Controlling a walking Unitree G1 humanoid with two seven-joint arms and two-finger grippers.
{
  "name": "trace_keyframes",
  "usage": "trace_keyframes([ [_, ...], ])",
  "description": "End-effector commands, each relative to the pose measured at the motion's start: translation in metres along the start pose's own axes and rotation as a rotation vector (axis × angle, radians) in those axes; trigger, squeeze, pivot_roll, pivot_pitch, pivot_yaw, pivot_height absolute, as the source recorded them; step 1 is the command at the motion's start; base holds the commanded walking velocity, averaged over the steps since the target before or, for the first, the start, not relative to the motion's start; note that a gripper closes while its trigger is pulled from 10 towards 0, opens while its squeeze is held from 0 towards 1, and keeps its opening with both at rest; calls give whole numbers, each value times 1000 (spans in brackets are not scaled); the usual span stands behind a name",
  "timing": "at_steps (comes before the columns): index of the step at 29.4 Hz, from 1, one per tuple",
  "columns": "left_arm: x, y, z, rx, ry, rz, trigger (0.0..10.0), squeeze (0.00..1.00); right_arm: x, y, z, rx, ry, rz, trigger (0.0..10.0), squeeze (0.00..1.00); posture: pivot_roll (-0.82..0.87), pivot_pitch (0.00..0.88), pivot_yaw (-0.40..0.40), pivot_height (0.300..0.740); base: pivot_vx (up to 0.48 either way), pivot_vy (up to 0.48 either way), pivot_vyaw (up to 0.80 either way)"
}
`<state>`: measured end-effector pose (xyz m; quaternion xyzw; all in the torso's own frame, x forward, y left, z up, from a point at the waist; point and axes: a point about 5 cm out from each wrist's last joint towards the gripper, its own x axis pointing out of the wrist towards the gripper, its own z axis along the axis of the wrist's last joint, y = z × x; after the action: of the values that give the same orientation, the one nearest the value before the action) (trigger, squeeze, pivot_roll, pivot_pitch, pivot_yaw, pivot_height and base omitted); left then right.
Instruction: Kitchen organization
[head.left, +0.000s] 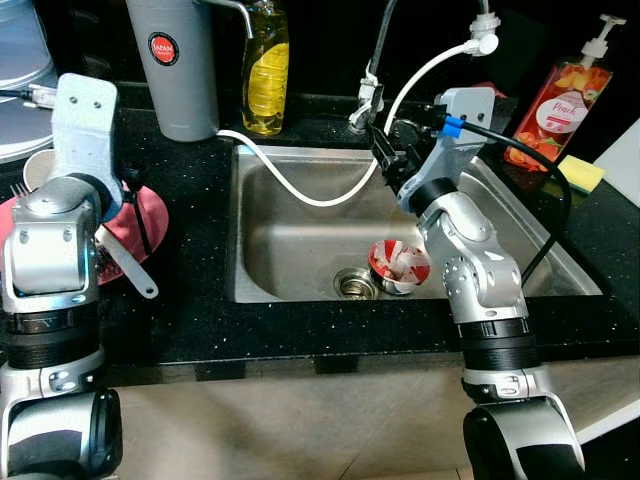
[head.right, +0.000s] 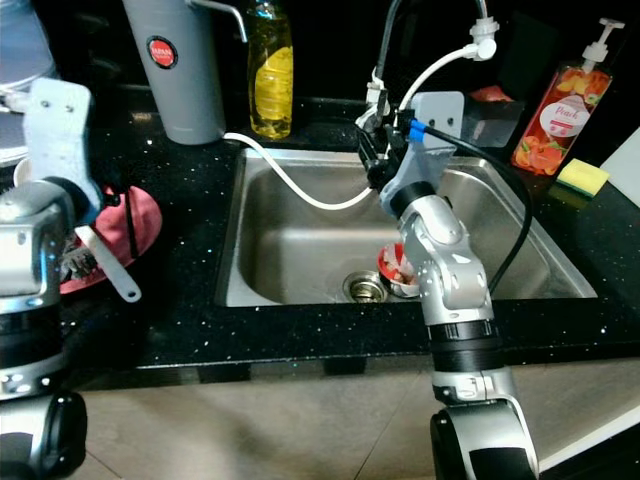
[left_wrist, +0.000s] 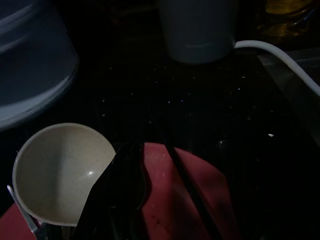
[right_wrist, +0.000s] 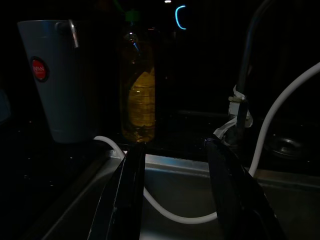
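While the right pincer (right_wrist: 175, 195) is held agape at the sink's (head.left: 300, 170) back rim, the cup (head.left: 398, 266) lies below it, nearer this arm.

Black speckled bench (head.left: 200, 320), red-and-white striped cup (head.left: 398, 266), pink plate (head.left: 150, 215), yellow soap (head.left: 266, 70), grey jug (head.left: 175, 65), yellow sponge (head.left: 580, 175)

Cup (head.left: 399, 267) in sink (head.left: 290, 250), beside drain (head.left: 356, 284)
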<state>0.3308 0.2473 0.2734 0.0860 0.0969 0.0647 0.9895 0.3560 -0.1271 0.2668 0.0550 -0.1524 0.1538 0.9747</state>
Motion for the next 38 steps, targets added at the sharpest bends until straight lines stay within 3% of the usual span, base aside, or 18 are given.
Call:
trace_keyframes([
  [1,3,0,-2,-20,28,-6,10000,0,-3,-2,-1,-6,7,-7,10000,0,242,0,-76,740,0,0,0],
  [4,8,-7,-14,-34,84,-32,9843,0,-3,-3,-1,-7,5,-9,10000,0,235,0,-72,740,0,0,0],
  [6,10,-9,-20,-47,106,-52,8118,0,-3,-3,-1,-7,6,-10,10000,0,235,0,-72,740,0,0,0],
  [7,11,-10,-22,-51,114,-60,8118,0,-3,-3,-1,-7,6,-10,10000,0,235,0,-72,740,0,0,0],
  [8,12,-12,-24,-60,124,-75,9333,0,-3,-2,-1,-7,6,-9,10000,0,235,0,-72,740,0,0,0],
  [13,15,-18,-33,-73,154,-92,10000,0,-3,-2,-1,-7,5,-6,10000,0,233,0,-73,740,0,0,0],
  [14,15,-19,-36,-77,163,-91,9961,0,-3,-2,0,-7,4,-5,10000,0,233,0,-75,740,0,0,0],
  [16,16,-20,-41,-93,180,-95,8431,0,-3,-2,0,-8,3,-5,10000,0,233,0,-75,740,0,0,0],
  [25,17,-19,-47,-150,204,-76,7922,0,-2,-3,0,-8,4,-5,10000,0,233,0,-79,740,0,0,0],
  [27,17,-18,-49,-151,208,-64,5451,0,-2,-2,0,-7,4,-2,10000,0,234,0,-81,740,0,0,0],
  [28,17,-18,-49,-151,208,-64,5451,0,-2,-2,0,-7,4,-2,10000,0,234,0,-81,740,0,0,0],
  [30,17,-18,-51,-153,211,-59,0,0,-2,-2,0,-7,4,1,10000,0,234,0,-83,740,0,0,0],
  [38,17,-18,-54,-166,210,-59,0,0,-1,-2,0,-8,3,5,10000,0,235,0,-86,740,0,0,0],
])
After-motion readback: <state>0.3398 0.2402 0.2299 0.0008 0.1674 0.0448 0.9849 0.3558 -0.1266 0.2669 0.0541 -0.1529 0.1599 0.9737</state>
